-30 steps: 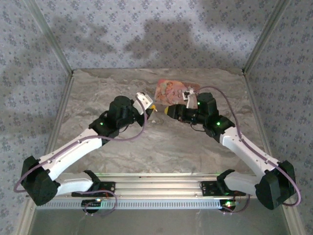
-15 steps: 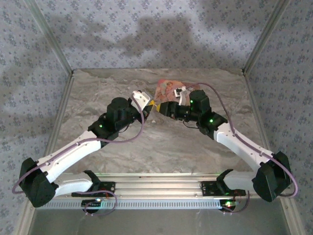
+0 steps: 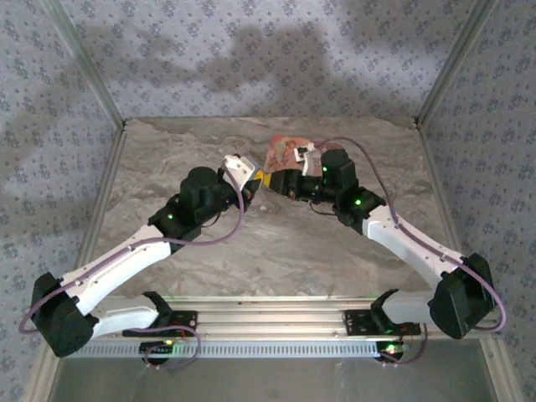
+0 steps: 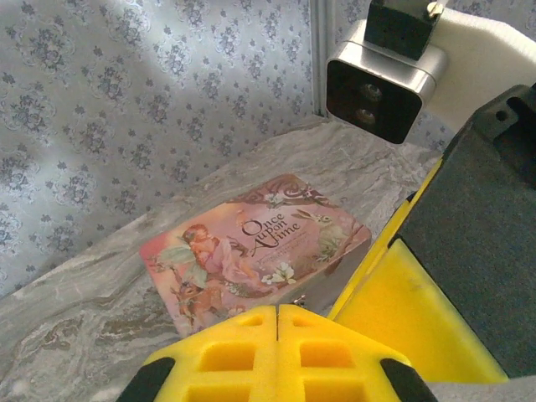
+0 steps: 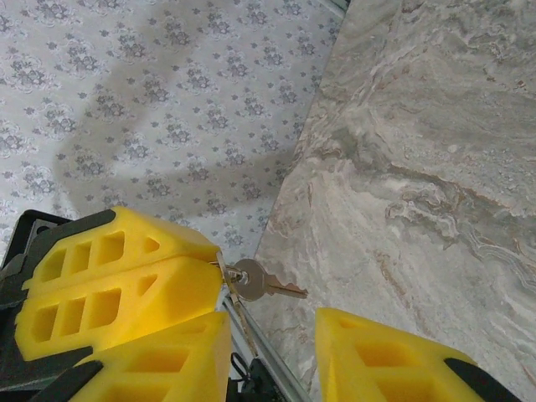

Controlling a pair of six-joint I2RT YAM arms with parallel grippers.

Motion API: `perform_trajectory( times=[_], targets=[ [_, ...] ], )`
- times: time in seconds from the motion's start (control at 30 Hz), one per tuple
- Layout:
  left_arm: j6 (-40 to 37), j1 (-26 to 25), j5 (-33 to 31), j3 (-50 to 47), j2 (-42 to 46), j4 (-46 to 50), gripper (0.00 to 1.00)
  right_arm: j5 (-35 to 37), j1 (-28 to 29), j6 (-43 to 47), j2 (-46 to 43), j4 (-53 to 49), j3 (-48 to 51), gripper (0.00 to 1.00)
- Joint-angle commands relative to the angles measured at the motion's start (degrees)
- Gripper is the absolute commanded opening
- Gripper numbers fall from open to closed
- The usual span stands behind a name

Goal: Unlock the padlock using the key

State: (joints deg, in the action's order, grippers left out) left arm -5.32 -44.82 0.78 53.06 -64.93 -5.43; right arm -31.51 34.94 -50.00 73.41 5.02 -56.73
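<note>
My left gripper (image 3: 255, 178) is shut, its yellow pads (image 4: 277, 327) pressed together. In the right wrist view those pads (image 5: 109, 276) pinch a thin ring, and a silver key (image 5: 258, 282) sticks out from it to the right, blade level. A bit of the ring's metal (image 4: 299, 299) peeks over the pad tips in the left wrist view. My right gripper (image 5: 272, 356) stands open just below the key, with one finger (image 5: 159, 364) on each side and not touching it. In the top view the right gripper (image 3: 281, 183) faces the left one, almost tip to tip. The padlock is out of view.
A flat pink storybook-patterned box (image 3: 289, 151) (image 4: 255, 251) lies on the marble table (image 3: 276, 243) just behind both grippers. Patterned walls with metal corner posts (image 3: 440, 71) close in the back and sides. The right wrist camera (image 4: 381, 79) hangs close above the left gripper.
The right arm has swung left and brought its gripper up to the left gripper's tips. The left gripper rose slightly. The right jaws have narrowed a little.
</note>
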Motion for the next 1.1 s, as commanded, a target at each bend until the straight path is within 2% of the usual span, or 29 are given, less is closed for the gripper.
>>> perform_trajectory(
  times=[0.0,0.1,0.23,0.4,0.57,0.63,0.67,0.73,0.77,0.83,0.93,1.07],
  targets=[
    [0.81,-0.54,1.16,-0.24,1.21,-1.25,0.00,-1.95,0.48,-0.18,0.89,1.93,-2.31,0.31],
    [1.09,-0.56,1.41,-0.19,1.28,-1.01,0.00,-2.57,0.57,0.27,1.39,1.95,-2.81,0.22],
    [1.10,-0.61,1.92,0.48,1.31,0.29,0.00,-3.08,0.36,2.11,2.00,1.22,-3.30,0.00],
    [1.26,-0.27,4.79,2.58,0.65,4.90,0.00,-4.42,-1.45,10.46,0.88,-5.79,-5.61,0.00],
    [4.73,2.65,11.28,3.31,1.32,7.72,0.00,-7.48,-3.79,23.31,0.60,-20.50,-11.12,0.00],
    [6.58,4.51,14.12,2.91,2.24,7.63,0.10,-9.43,-4.63,25.92,0.35,-23.12,-13.54,0.00],
    [7.54,5.67,15.73,2.80,2.65,7.71,0.12,-10.09,-5.05,27.15,0.12,-24.29,-13.96,0.00],
    [9.37,8.16,19.90,2.65,3.34,7.77,0.04,-10.67,-5.61,29.12,-0.25,-26.36,-14.48,0.00],
    [10.63,9.55,21.96,2.66,3.58,7.80,0.02,-11.34,-6.01,29.93,-0.28,-27.09,-14.61,0.00],
    [12.35,11.65,25.60,2.73,3.76,7.80,0.10,-12.75,-6.56,31.37,-0.23,-28.30,-14.96,0.00],
    [13.99,14.46,30.50,2.77,3.84,8.00,0.30,-14.35,-6.90,33.29,0.22,-30.53,-16.15,0.00],
    [9.73,15.04,36.16,2.21,4.30,7.48,0.45,-17.00,-6.83,36.56,1.30,-35.61,-19.00,0.00]
  ],
)
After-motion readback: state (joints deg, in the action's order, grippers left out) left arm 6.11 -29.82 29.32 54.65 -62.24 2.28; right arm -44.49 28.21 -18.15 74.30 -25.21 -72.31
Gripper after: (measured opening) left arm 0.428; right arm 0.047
